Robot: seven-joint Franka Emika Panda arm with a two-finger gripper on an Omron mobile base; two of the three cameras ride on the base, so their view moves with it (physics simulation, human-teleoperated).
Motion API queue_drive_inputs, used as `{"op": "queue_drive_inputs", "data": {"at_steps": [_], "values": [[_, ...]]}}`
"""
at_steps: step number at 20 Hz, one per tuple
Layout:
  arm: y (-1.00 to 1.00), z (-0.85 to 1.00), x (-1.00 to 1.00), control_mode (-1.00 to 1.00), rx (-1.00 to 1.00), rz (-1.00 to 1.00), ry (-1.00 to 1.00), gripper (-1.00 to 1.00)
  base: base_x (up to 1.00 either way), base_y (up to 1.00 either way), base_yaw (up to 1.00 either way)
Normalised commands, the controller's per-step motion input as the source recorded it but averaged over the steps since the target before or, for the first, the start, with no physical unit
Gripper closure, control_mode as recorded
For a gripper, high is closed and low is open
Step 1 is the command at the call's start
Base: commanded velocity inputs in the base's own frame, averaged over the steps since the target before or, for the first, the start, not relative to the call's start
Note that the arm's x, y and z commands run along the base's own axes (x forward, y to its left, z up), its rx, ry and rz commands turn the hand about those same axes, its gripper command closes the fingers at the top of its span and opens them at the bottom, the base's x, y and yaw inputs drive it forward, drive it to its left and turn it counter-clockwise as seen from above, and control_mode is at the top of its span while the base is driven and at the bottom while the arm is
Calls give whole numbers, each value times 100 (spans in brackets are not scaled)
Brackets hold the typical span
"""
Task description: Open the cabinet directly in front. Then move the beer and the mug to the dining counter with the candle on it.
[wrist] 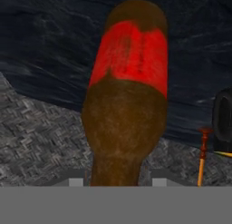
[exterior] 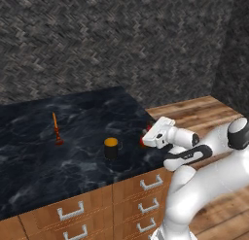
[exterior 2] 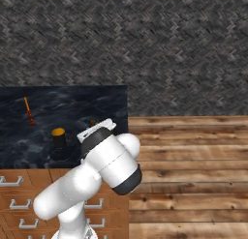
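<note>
A herringbone grey wall backs the dining counter (exterior: 29, 185), its black marbled top over brown drawers with silver handles. Near the top's right edge, the gripper (exterior: 146, 137) hangs at the beer (wrist: 127, 100), a dark brown bottle with a red label, seen close between the fingertips. Whether the jaws grip it or stand just off it, I cannot tell. The black mug (exterior: 111, 148) with an orange inside stands mid-counter toward the front edge; the thin orange-red candle (exterior: 56, 129) is further left.
</note>
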Motion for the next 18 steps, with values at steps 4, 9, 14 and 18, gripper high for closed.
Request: {"op": "queue_drive_inputs", "data": {"at_steps": [4,9,14,18], "values": [[-16,-13,-28,-100,0,0,-11,-100,0,0,0],[-1,-2,-22,-100,0,0,-9,-100,0,0,0],[0,1,-52,-100,0,0,-14,-100,0,0,0],[0,11,-87,-100,0,0,-21,-100,0,0,0]]}}
